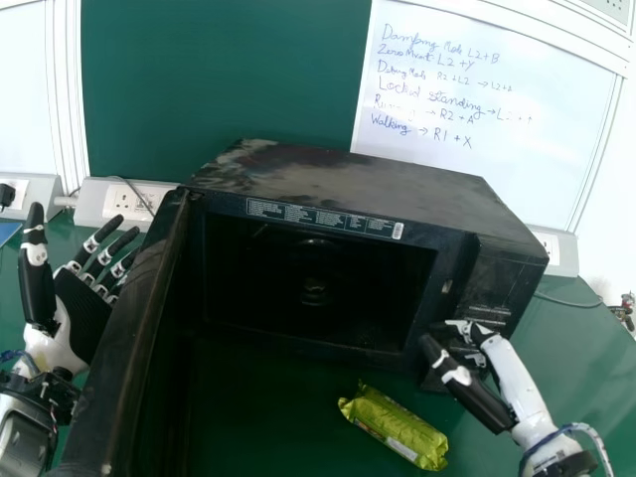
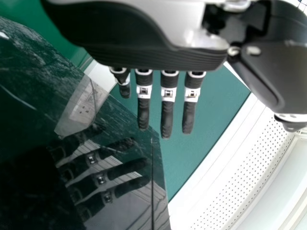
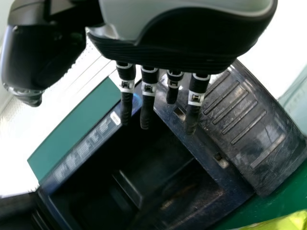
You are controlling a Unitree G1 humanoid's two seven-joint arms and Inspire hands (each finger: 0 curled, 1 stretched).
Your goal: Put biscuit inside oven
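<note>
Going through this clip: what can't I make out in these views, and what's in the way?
- Oven cavity's inner corners: lost in dark shadow, head view.
- Biscuit packet: mostly cut off by the bottom edge, right wrist view.
- Print on the label strip: too small, head view.
- Whether the right robot hand touches the oven front: its own thumb and back cover the contact area, head view.

Head view looking down at oven (image 1: 368,189) from front; left wrist view closely facing oven's door (image 2: 43,96); right wrist view closely facing oven's cavity (image 3: 148,158), head view sharing it.
</note>
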